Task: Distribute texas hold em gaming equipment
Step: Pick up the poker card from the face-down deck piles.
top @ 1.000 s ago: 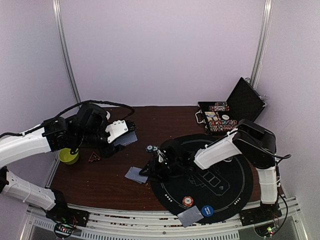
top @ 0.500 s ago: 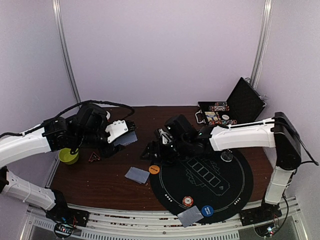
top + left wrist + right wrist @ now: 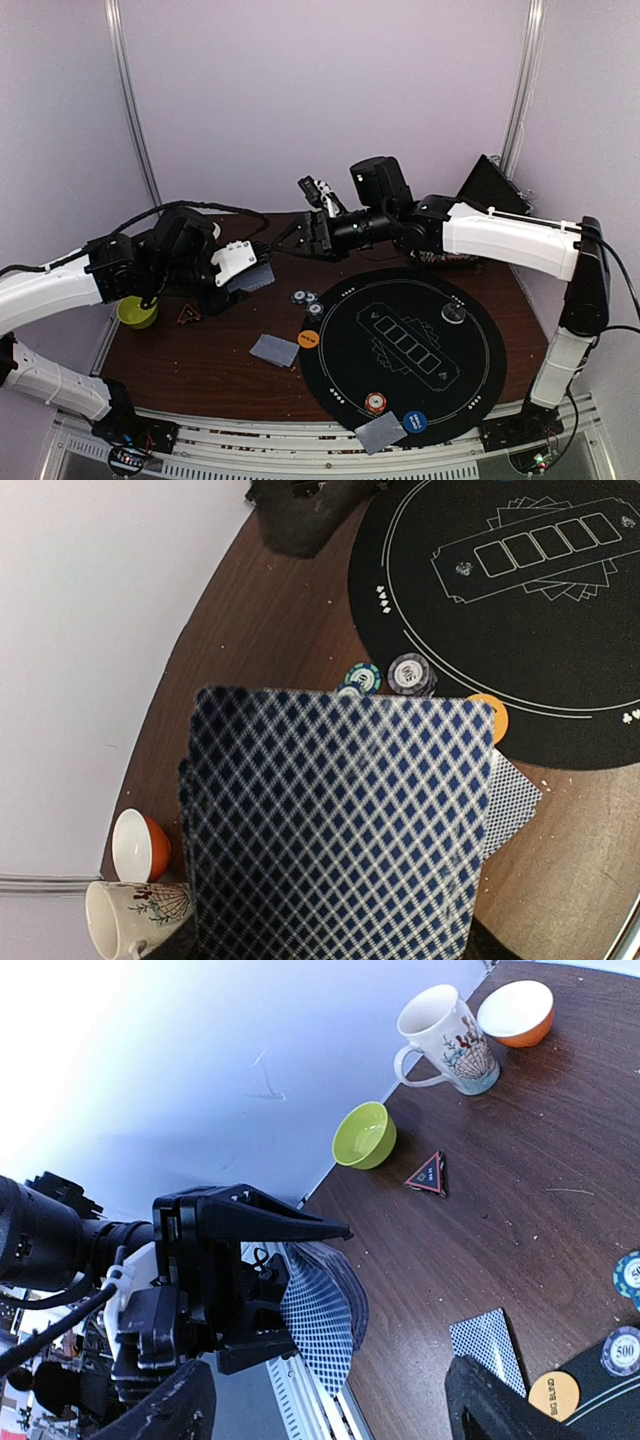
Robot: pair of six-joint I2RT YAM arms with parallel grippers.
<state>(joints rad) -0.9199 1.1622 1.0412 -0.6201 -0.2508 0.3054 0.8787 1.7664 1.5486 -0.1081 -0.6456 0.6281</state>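
- Top view: the left gripper (image 3: pixel 250 275) is clamped on a stack of cards (image 3: pixel 263 277) held up over the left side of the table (image 3: pixel 200 365). The right arm reaches across the back, and the right gripper (image 3: pixel 290 241) hangs in the air just beside those cards. You can't really tell from here how wide its jaws are.
- On the wood there are two striped chips (image 3: pixel 307 302), an orange disc (image 3: pixel 309 339) at the edge of the black mat (image 3: pixel 440 375), and a loose card (image 3: pixel 273 350) near it.
- Only this view shows the near mat edge: another chip (image 3: pixel 375 403), a blue disc (image 3: pixel 416 421) and a second card (image 3: pixel 380 432) hanging over the rim. There's also a dark disc (image 3: pixel 454 312) further right. The case (image 3: pixel 490 190) at the back is half hidden by the right arm.
- Left wrist: the stack of cards (image 3: pixel 335 820) fills the lower middle of the frame and hides the fingers and part of the orange disc (image 3: pixel 492 717). It does show a mug (image 3: pixel 130 915) and an orange bowl (image 3: pixel 142 845) against the wall, which the top view doesn't show.
- Right wrist: its jaws stand apart with nothing between them. It faces the left gripper (image 3: pixel 300 1285), which pinches the fanned cards. A green bowl (image 3: pixel 363 1135) and a small triangle (image 3: pixel 427 1173) sit by the table edge. The bare wood between them and the loose card (image 3: pixel 487 1345) is the open room.
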